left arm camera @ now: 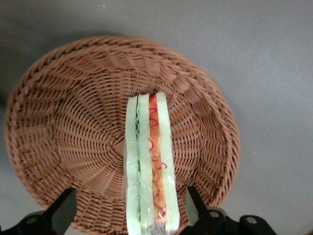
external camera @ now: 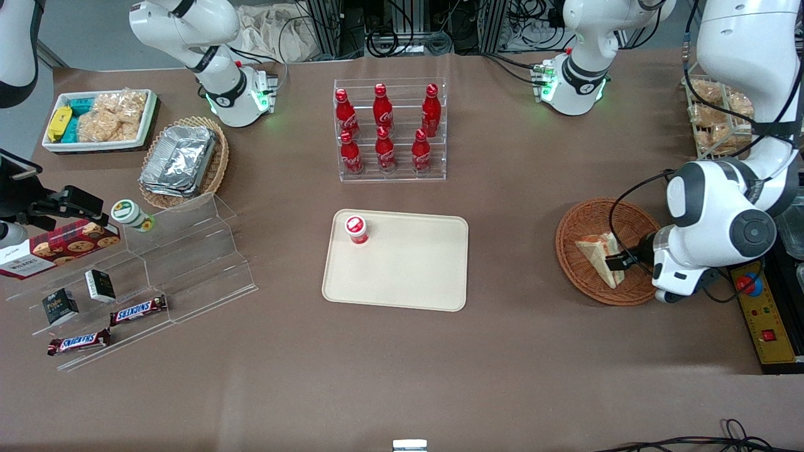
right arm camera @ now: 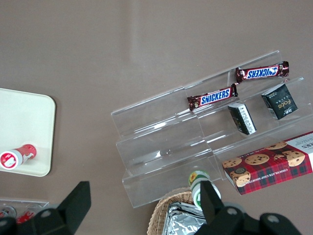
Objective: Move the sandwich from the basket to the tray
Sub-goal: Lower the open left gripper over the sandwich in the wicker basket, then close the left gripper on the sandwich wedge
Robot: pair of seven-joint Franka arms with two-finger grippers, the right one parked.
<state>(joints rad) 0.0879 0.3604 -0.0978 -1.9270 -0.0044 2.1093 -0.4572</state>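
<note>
The sandwich [left arm camera: 149, 161] stands on edge in the basket [left arm camera: 73, 122], filling edge up, toward the working arm's end of the table. In the front view it shows as a pale wedge [external camera: 600, 254] leaning in the wicker bowl [external camera: 581, 226]. The gripper [left arm camera: 127, 213] hovers just above it, fingers [left arm camera: 63, 210] spread wide, one on each flat bread face, neither touching yet.

Handling judgement: light, soft bread that squashes easily; clear wrap is probably slick, so the wedge could slip or twist if pinched at a corner. Best hold looks like across the two broad faces, near the middle of the thick end, with gentle squeeze. Too much force would crush the layers and push the filling out. Lift straight up to clear the basket rim.

The tray [external camera: 408, 276] lies at the table's middle, well apart from the basket. A small red-lidded cup [external camera: 356, 228] stands in one tray corner; the rest of the tray is bare, leaving plenty of room to set the wedge down.
</note>
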